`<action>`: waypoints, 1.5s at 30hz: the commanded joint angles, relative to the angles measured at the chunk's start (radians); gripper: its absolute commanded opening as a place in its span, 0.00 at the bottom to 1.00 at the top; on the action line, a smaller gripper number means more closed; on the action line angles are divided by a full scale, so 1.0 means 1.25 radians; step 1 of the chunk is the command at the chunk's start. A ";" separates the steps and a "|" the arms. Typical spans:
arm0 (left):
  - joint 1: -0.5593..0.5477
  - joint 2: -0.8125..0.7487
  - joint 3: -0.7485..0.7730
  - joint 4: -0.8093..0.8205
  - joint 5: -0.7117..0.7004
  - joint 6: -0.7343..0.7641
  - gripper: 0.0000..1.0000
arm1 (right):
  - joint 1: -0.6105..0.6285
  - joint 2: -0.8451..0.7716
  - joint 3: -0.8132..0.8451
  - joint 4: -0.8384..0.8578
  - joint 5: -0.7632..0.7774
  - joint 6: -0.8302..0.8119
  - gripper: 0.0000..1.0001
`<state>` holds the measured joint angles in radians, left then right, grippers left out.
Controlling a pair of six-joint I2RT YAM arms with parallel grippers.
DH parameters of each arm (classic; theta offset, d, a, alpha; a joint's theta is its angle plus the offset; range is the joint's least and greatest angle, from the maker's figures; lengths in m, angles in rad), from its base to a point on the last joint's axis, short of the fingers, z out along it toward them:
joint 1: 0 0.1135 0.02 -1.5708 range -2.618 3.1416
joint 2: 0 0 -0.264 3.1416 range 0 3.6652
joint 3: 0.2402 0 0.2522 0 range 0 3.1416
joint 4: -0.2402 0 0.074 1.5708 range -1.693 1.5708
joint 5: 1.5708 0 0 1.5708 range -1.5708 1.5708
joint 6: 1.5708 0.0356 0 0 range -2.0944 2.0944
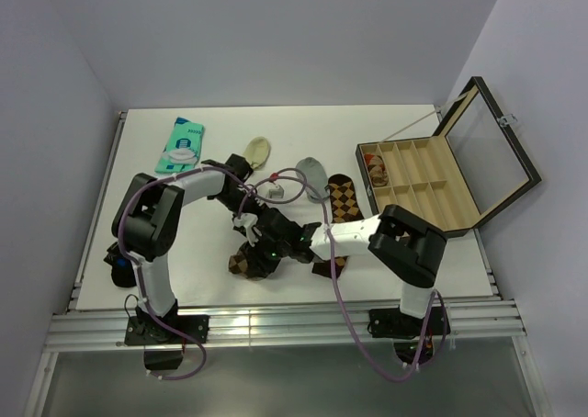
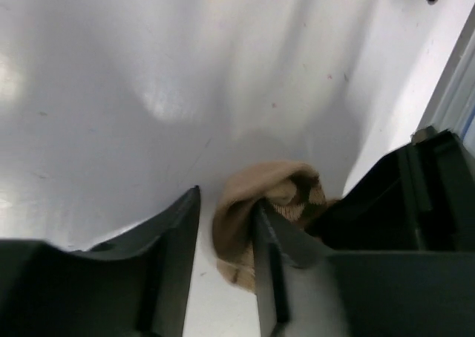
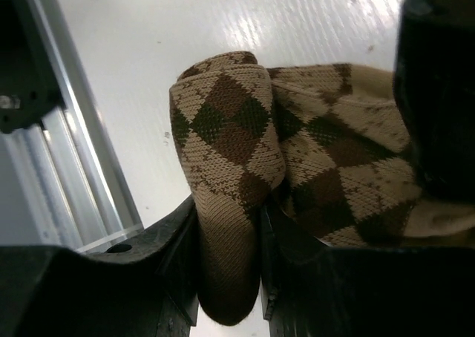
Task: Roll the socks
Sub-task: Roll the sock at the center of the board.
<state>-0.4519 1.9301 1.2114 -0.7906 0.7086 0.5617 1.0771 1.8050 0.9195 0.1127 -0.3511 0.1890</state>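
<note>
You had the socks (image 1: 246,261) toward the near middle of the table (image 1: 367,123), one bunched up there and its mate (image 1: 342,197) just to the right, stretched from near to far. Farther back, a short sock (image 1: 258,149) lay left of a second short sock (image 1: 312,174), with a flat packet (image 1: 181,145) at the far left. An open case (image 1: 400,143) sat at the right edge.

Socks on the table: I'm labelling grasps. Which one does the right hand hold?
The brown argyle sock with tan diamonds, pinched in the right hand; the plain cream sock and plain grey sock lie free, farther back.
</note>
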 commanded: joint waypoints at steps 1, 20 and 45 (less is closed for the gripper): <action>0.001 -0.044 -0.011 0.128 -0.044 -0.006 0.41 | -0.014 0.103 -0.031 -0.144 -0.095 0.022 0.22; 0.186 -0.241 -0.055 0.279 -0.130 -0.067 0.70 | -0.077 0.181 0.018 -0.235 -0.141 0.044 0.22; -0.008 -0.761 -0.499 0.178 -0.188 0.325 0.99 | -0.138 0.242 0.174 -0.418 -0.187 0.073 0.26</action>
<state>-0.3740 1.0084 0.6445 -0.5987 0.5102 0.9531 0.9154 2.0167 1.1858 -0.1673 -0.7364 0.3187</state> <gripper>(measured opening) 0.989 0.358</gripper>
